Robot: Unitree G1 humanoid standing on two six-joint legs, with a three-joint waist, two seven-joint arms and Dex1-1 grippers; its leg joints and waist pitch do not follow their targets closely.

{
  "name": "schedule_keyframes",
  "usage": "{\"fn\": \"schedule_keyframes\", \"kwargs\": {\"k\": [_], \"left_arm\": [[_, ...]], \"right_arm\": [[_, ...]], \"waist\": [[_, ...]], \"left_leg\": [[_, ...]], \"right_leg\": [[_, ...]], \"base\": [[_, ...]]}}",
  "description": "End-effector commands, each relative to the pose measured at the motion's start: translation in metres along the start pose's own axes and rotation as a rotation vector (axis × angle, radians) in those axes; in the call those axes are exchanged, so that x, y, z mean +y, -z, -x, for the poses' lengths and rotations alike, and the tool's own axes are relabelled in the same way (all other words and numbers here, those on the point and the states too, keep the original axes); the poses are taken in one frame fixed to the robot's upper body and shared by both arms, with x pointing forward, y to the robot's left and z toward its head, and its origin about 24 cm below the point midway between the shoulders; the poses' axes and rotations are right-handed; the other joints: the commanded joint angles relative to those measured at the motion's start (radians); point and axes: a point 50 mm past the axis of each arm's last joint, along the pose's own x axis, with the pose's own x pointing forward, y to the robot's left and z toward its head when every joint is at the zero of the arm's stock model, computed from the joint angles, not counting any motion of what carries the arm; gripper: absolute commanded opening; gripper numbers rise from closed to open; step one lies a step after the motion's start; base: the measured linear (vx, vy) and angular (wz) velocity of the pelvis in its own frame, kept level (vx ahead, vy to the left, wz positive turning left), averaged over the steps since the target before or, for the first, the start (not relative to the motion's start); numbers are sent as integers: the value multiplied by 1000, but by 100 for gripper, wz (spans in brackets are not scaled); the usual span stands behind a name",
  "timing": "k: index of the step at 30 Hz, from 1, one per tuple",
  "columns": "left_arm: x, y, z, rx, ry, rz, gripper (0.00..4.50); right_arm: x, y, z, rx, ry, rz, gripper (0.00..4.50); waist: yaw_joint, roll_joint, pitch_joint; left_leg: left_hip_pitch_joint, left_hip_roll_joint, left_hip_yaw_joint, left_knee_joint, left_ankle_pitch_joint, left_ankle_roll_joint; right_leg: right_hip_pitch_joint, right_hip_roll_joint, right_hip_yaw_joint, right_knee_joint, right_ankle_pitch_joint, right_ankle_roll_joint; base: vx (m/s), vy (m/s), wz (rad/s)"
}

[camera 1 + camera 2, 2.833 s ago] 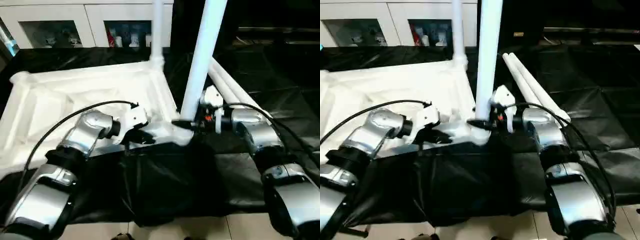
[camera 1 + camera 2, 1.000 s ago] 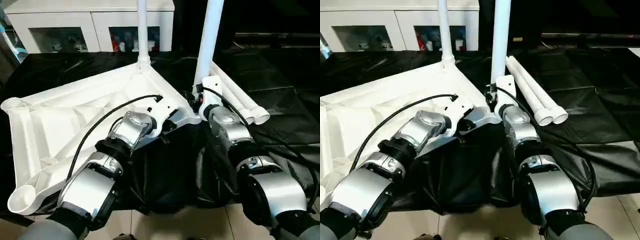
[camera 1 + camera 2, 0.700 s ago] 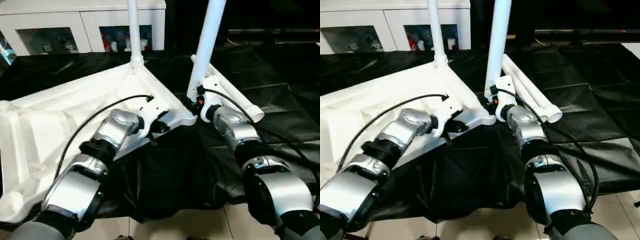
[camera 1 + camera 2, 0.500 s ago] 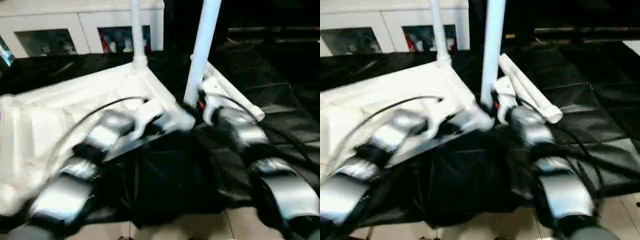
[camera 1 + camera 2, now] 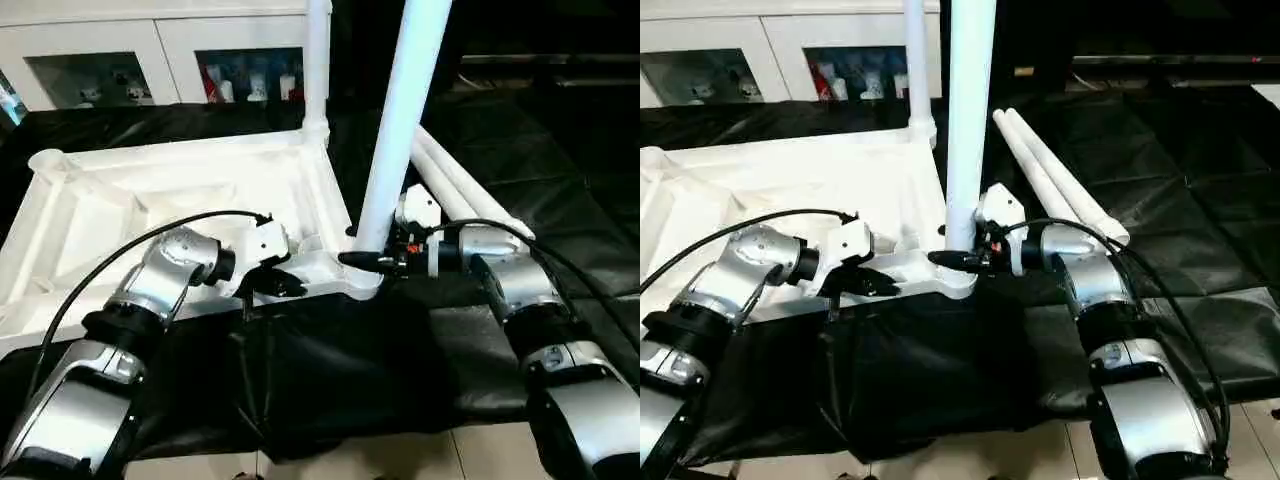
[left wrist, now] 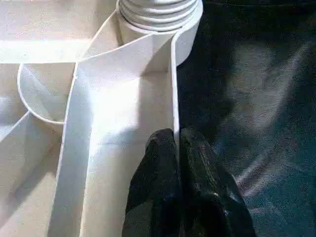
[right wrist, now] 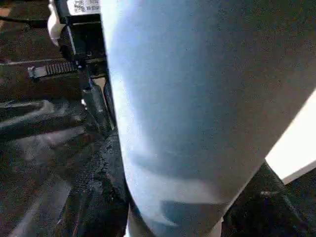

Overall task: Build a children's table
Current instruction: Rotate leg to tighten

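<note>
The children's table lies upside down: its white ribbed top (image 5: pixel 150 200) rests on black cloth. One white leg (image 5: pixel 317 60) stands in the far corner socket. A second leg (image 5: pixel 400 130) stands upright at the near right corner socket (image 6: pixel 160 15). My right gripper (image 5: pixel 365 258) is shut around this leg's base; the leg (image 7: pixel 197 98) runs between its black fingers (image 7: pixel 98 197). My left gripper (image 5: pixel 268 285) is shut on the top's thin near rim just left of that corner, with the rim wall pinched between its fingertips (image 6: pixel 177 148).
Two loose white legs (image 5: pixel 465 190) lie side by side on the black cloth (image 5: pixel 330 370) to the right of the held leg. A white glass-door cabinet (image 5: pixel 150 50) stands behind the work. The cloth hangs over the front edge towards a tiled floor.
The whole picture has shifted and tilted with the camera. Both grippers keep their holds, and the near leg stays upright at its corner.
</note>
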Motion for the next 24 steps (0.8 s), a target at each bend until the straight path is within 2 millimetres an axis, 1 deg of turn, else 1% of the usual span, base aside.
{"fn": "schedule_keyframes", "kwargs": {"k": [1, 3, 5, 6, 7, 8, 9, 10, 11, 12, 13, 14, 15, 16, 17, 18, 19, 20, 21, 22, 24], "left_arm": [[1, -14, 7, -58, 24, -62, 0], [1, -16, 6, -78, 10, -48, 0], [2, -19, 3, -93, -18, -29, 0], [3, -19, 1, -94, -39, -15, 0], [4, -20, -1, -90, -55, -8, 0], [4, -20, -1, -88, -60, -6, 0], [5, -20, -4, -83, -85, 5, 0], [8, -21, -7, -80, -120, 32, 0], [11, -23, -11, -74, -166, 67, 0], [13, -24, -15, -68, -211, 94, 0], [18, -27, -20, -55, -283, 138, 0], [21, -28, -24, -51, -333, 170, 0], [25, -31, -31, -49, -426, 239, 0], [25, -33, -38, -50, -474, 289, 0], [24, -35, -45, -49, -494, 316, 0], [19, -38, -55, -46, -497, 333, 0], [15, -41, -64, -46, -489, 340, 0], [11, -43, -69, -46, -480, 340, 0], [8, -46, -75, -44, -465, 332, 0], [6, -49, -78, -43, -456, 326, 0], [4, -52, -80, -48, -446, 317, 0]], "right_arm": [[34, 80, 5, 287, -22, -249, 190], [29, 80, 2, 274, 75, -262, 190], [23, 82, -4, 262, 220, -301, 190], [20, 83, -7, 256, 295, -329, 190], [19, 84, -8, 257, 339, -345, 190], [19, 85, -9, 258, 352, -350, 190], [17, 86, -11, 265, 406, -372, 190], [16, 89, -13, 276, 471, -398, 190], [15, 92, -15, 293, 539, -423, 190], [15, 93, -17, 304, 584, -437, 190], [15, 95, -21, 314, 643, -453, 190], [16, 96, -23, 316, 674, -466, 190], [17, 97, -28, 315, 725, -496, 190], [18, 97, -33, 311, 758, -523, 190], [20, 97, -37, 310, 778, -544, 190], [22, 97, -43, 315, 797, -562, 190], [24, 96, -49, 318, 799, -569, 190], [26, 95, -52, 321, 793, -570, 190], [27, 93, -56, 323, 789, -572, 190], [27, 92, -60, 324, 786, -575, 190], [28, 90, -62, 327, 780, -578, 190]], "waist": [[2, 10, -45], [2, 10, -45], [-6, 10, -37], [-9, 10, -36], [-14, 11, -32], [-17, 10, -30], [-18, 10, -30], [-22, 13, -26], [-24, 11, -25], [-21, 18, -24], [-22, 15, -25], [-22, 16, -23], [-24, 19, -22], [-20, 14, -24], [-19, 14, -22], [-12, 18, -20], [-13, 17, -18], [-13, 15, -19], [-13, 16, -19], [-13, 17, -20], [-14, 16, -21]], "left_leg": [[6, 53, -16, -52, -88, 107], [5, 53, -16, -52, -86, 103], [2, 53, -18, -61, -147, 68], [3, 52, -18, -62, -166, 56], [4, 53, -21, -67, -211, 35], [4, 52, -21, -69, -229, 26], [4, 51, -23, -71, -244, 18], [8, 51, -26, -75, -279, -1], [10, 50, -26, -77, -291, -8], [17, 47, -28, -76, -322, -16], [20, 47, -25, -75, -325, -19], [21, 47, -27, -77, -329, -27], [24, 45, -24, -75, -345, -33], [31, 42, -24, -73, -357, -32], [32, 42, -22, -72, -360, -28], [36, 39, -23, -70, -378, -15], [37, 39, -23, -71, -390, -12], [27, 37, -29, -74, -385, -6], [24, 38, -30, -77, -385, -3], [24, 38, -31, -79, -392, 1], [21, 37, -32, -80, -395, 5]], "right_leg": [[43, -69, 46, -38, 47, -293], [42, -68, 46, -38, 48, -293], [41, -71, 48, -46, -51, -280], [40, -72, 50, -50, -83, -275], [36, -75, 52, -57, -165, -263], [36, -74, 52, -61, -205, -254], [35, -75, 53, -64, -239, -244], [28, -75, 56, -71, -309, -221], [27, -74, 56, -75, -333, -213], [22, -76, 57, -81, -386, -198], [20, -76, 59, -84, -385, -194], [17, -72, 60, -83, -375, -192], [14, -68, 60, -83, -377, -191], [11, -68, 59, -89, -397, -188], [8, -68, 61, -90, -401, -189], [4, -70, 59, -99, -443, -177], [2, -69, 58, -102, -461, -170], [10, -70, 54, -101, -477, -153], [11, -69, 53, -102, -480, -144], [8, -68, 53, -102, -471, -131], [8, -67, 53, -103, -459, -127]], "base": [[0, 0, 0], [0, 0, 0], [0, 0, 0], [0, 0, 0], [0, 0, 0], [0, 0, 0], [0, 0, 0], [0, 0, 0], [0, 0, 0], [0, 0, 0], [0, 0, 0], [0, 0, 0], [0, 0, 0], [0, 0, 0], [0, 0, 0], [0, 0, 0], [0, 0, 0], [0, 0, 0], [0, 0, 0], [0, 0, 0], [0, 0, 0]]}}
